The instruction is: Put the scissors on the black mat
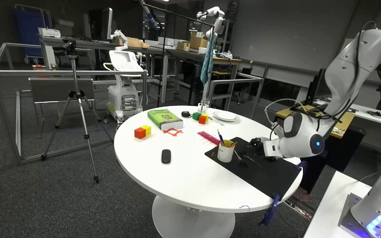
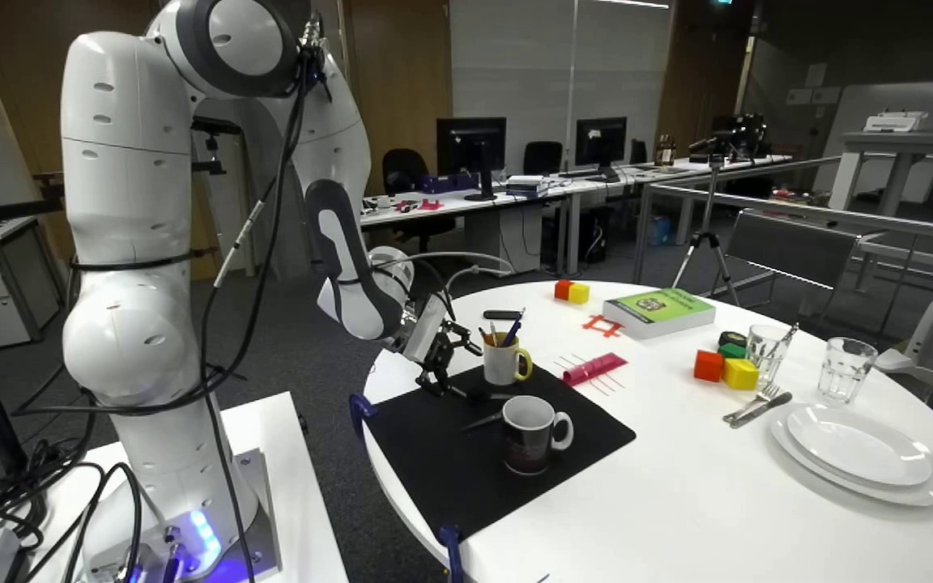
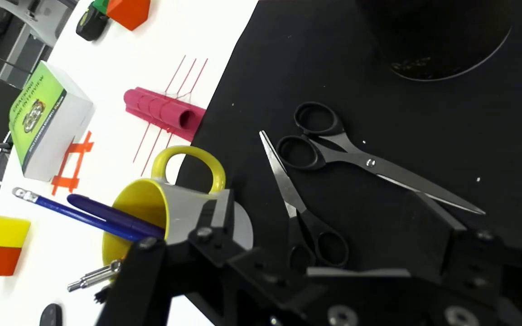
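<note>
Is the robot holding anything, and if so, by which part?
Nothing: the end effector is open, and both pairs of scissors lie on the black mat.

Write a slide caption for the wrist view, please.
Two pairs of scissors lie on the mat, with the tool open nearby.

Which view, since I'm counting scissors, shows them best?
The wrist view: both scissors look large, blades clear. Both exterior views show them small on the black mat; in an exterior view, a mug partly blocks one pair.
</note>
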Controlling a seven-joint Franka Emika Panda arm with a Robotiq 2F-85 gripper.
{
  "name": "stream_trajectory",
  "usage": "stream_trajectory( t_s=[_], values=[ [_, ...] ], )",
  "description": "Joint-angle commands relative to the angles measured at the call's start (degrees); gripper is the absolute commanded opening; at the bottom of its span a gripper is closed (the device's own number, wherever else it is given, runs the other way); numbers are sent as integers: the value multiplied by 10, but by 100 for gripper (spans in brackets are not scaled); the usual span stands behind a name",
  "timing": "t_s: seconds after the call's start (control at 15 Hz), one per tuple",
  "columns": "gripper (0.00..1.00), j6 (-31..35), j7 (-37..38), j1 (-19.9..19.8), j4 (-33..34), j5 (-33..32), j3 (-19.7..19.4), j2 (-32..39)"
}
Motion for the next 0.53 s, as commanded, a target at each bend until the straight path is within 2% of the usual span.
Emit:
stream_trajectory(
  t_s=[0.0,0.47],
  values=[
    [100,72,-48,-18,4,32,-15,-44],
    [100,190,-151,-33,20,134,-62,-84]
  ],
)
